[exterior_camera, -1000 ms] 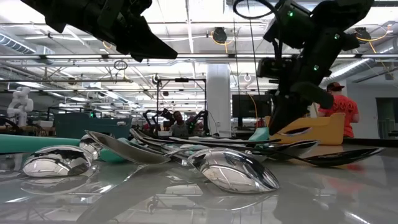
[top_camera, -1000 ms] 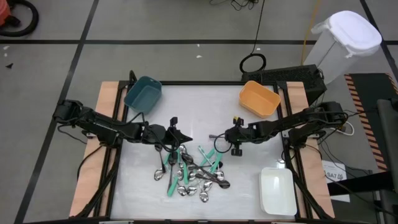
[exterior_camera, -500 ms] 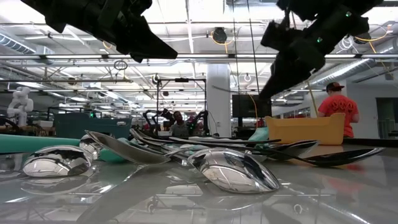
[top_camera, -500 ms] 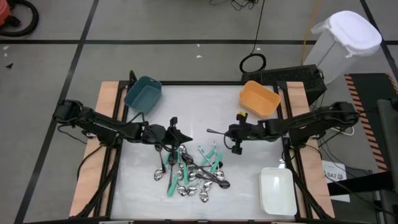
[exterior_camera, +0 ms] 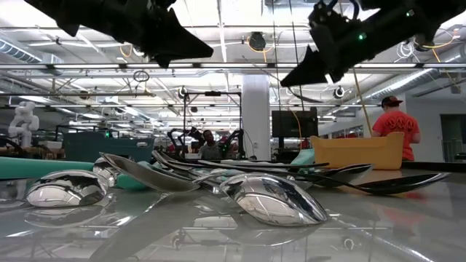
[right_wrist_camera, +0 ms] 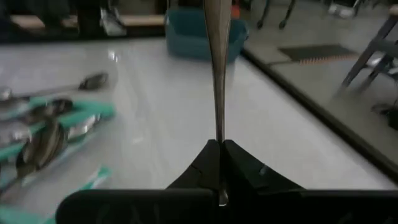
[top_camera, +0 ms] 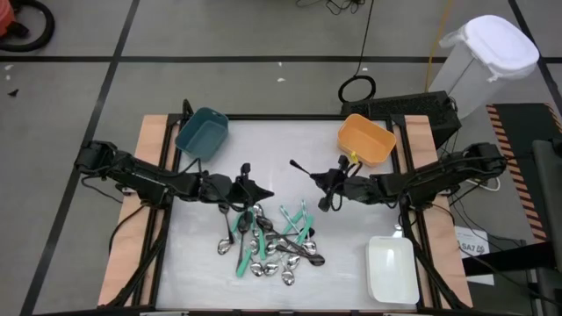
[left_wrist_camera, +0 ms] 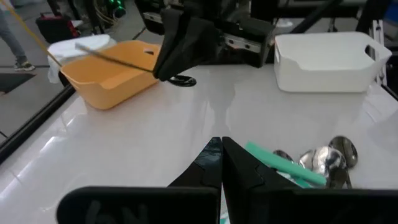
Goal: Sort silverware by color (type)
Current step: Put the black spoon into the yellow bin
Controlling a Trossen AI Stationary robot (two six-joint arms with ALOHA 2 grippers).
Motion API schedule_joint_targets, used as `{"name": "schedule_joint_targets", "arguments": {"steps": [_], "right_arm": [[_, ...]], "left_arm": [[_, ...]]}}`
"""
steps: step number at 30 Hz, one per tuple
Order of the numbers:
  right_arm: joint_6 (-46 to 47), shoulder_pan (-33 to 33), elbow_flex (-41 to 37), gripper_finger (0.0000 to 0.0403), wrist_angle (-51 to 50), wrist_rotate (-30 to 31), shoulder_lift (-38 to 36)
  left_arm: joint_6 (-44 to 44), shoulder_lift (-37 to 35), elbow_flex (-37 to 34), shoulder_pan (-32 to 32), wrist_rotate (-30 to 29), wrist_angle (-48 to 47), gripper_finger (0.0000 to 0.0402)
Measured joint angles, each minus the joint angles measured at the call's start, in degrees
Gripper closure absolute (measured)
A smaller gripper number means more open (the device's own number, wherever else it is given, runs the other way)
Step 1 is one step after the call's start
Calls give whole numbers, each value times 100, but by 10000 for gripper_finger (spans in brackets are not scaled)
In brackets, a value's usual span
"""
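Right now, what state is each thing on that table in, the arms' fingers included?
Left fingers: shut, empty, above the pile.
Right fingers: shut on a spoon, lifted near the orange bin.
Pile of silverware: heaped mid-table, unsorted.
Orange bin: upright, looks empty.
White bin: upright, empty.
Teal bin: upright, contents unclear.

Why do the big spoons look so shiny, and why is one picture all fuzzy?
Low view: the spoons in the silverware pile mirror the ceiling lights, and the glossy table reflects them too. Right wrist view: the pile and the teal bin look soft and out of focus, while the right gripper and the thin utensil it pinches look sharper.
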Motion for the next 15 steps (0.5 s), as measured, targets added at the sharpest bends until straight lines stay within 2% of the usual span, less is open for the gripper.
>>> {"name": "schedule_joint_targets", "arguments": {"steps": [6, 11, 15], "right_arm": [[-371, 146, 0, 399, 940, 19, 0], [-659, 251, 0, 399, 1383, 22, 0], [-1012, 291, 0, 399, 1732, 23, 0]], "left_arm": [[-51, 0, 0, 0, -317, 161, 390], [-46, 10, 0, -2, -492, 260, 342], [77, 219, 0, -40, -516, 770, 298]]}}
